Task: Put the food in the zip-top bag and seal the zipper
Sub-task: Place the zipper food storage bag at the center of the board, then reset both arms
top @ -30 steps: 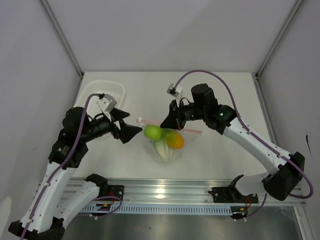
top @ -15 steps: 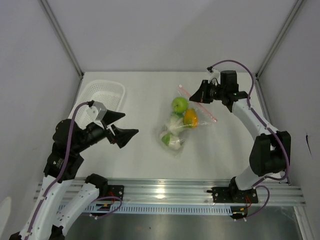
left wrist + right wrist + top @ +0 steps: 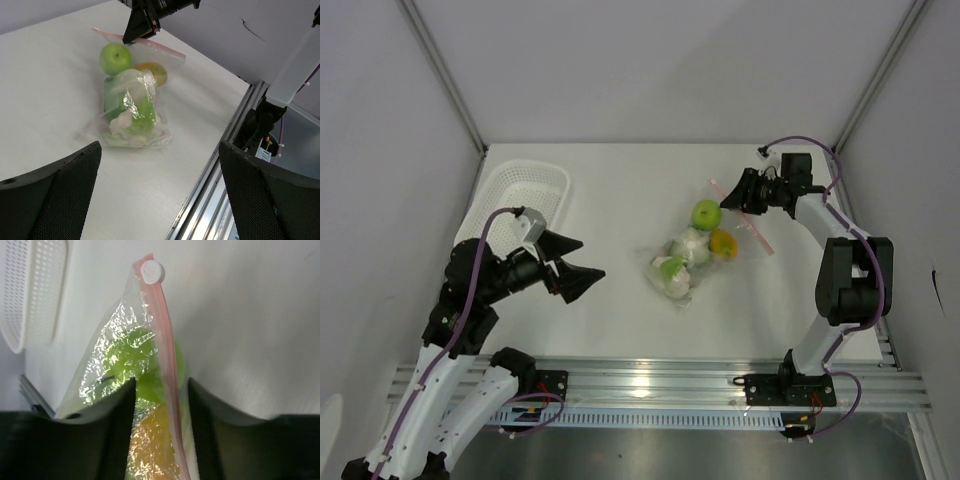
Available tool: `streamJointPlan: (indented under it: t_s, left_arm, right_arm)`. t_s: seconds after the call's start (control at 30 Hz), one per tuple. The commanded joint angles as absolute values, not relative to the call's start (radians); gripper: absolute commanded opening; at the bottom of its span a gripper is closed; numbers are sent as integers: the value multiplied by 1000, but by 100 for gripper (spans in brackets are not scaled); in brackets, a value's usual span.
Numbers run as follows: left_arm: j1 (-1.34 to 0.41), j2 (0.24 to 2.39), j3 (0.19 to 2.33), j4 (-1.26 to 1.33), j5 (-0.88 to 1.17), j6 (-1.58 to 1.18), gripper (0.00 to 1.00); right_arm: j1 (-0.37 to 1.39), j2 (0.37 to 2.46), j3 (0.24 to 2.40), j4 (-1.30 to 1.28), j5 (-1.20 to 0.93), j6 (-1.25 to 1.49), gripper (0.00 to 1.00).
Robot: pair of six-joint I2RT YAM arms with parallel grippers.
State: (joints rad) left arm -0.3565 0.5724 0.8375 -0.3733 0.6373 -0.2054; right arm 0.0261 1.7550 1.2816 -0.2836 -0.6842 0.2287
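One white table (image 3: 620,190) carries everything. Two arms stand at its near edge. The left gripper (image 3: 592,257) hangs over the table's left half with its two fingers spread wide and nothing between them, well apart from the bag. The right gripper (image 3: 728,198) reaches to the far right part of the table. Its two fingers stand slightly parted on either side of the bag's mouth edge, and the wrist view shows a gap between them and the plastic, so they are not pinching it.

One white mesh basket (image 3: 515,200) sits at the far left corner.

One clear zip-top bag (image 3: 750,232) lies flat right of centre, with its mouth toward the right gripper. Four pieces of food are inside it, bunched together:
- one green apple (image 3: 706,213), nearest the mouth
- one orange fruit (image 3: 723,243), just beside the apple
- one whitish cauliflower-like piece (image 3: 692,246)
- one leafy green cabbage (image 3: 672,270), at the near end

One pink-red zipper (image 3: 167,370) runs along the mouth. It has a single round white slider (image 3: 151,271) at its far end. Whether the strip is pressed shut cannot be told.
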Motion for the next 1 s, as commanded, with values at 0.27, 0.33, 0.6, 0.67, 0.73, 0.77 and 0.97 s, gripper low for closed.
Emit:
streamJointPlan:
  t_s: [0.27, 0.33, 0.6, 0.67, 0.73, 0.77, 0.97]
  left_arm:
    - [-348, 634, 825, -314, 686, -325, 100]
    - [-348, 637, 815, -301, 687, -344, 100]
    - [-348, 629, 770, -256, 699, -428, 100]
    - [-348, 620, 752, -244, 700, -449, 99]
    - [-348, 608, 741, -227, 703, -483, 99]
    - [-348, 603, 726, -219, 706, -495, 100]
    - [-348, 523, 585, -90, 755, -638, 100]
  right_arm:
    - [115, 1620, 1466, -469, -283, 187, 99]
    - [139, 1568, 1499, -558, -141, 224, 99]
    - [289, 1329, 1352, -758, 101, 396, 99]
    - [357, 1253, 1286, -817, 195, 458, 99]
    - [460, 1189, 1229, -862, 241, 532, 99]
    - [495, 1171, 1209, -900, 286, 557, 99]
    - [698, 959, 1044, -907, 357, 684, 100]
